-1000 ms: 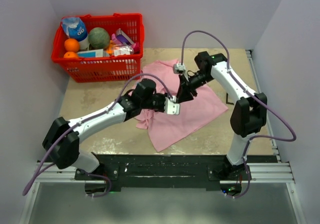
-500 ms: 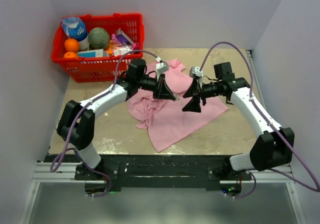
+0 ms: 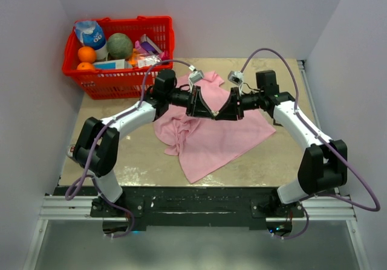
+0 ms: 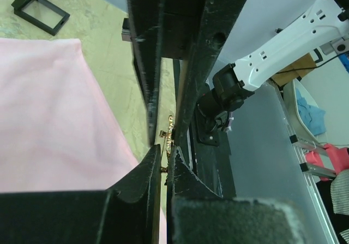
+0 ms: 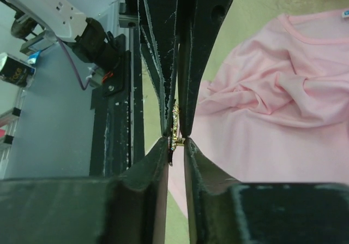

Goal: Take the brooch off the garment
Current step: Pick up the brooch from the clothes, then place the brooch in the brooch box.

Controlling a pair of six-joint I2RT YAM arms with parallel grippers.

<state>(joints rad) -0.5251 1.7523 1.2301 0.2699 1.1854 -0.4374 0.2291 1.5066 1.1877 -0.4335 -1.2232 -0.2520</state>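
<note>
The pink T-shirt (image 3: 211, 134) lies crumpled on the table; it also shows in the left wrist view (image 4: 49, 118) and the right wrist view (image 5: 272, 102). My left gripper (image 3: 208, 113) and right gripper (image 3: 219, 115) meet tip to tip above the shirt's middle. The small gold brooch (image 4: 168, 130) sits between the two sets of fingertips, clear of the cloth. My left gripper (image 4: 165, 158) is shut on its pin end. My right gripper (image 5: 175, 141) is shut on the brooch (image 5: 174, 132) from the other side. In the top view the brooch is too small to make out.
A red basket (image 3: 130, 84) holding fruit, a bottle and packets stands at the back left, close to the left arm's elbow. Walls close in on both sides and at the back. A small light tag (image 5: 344, 13) sits at the shirt's collar.
The right gripper has moved left towards the left gripper; the two tips, apart half a second ago, now meet. A second ago the left arm reached from lower down.
</note>
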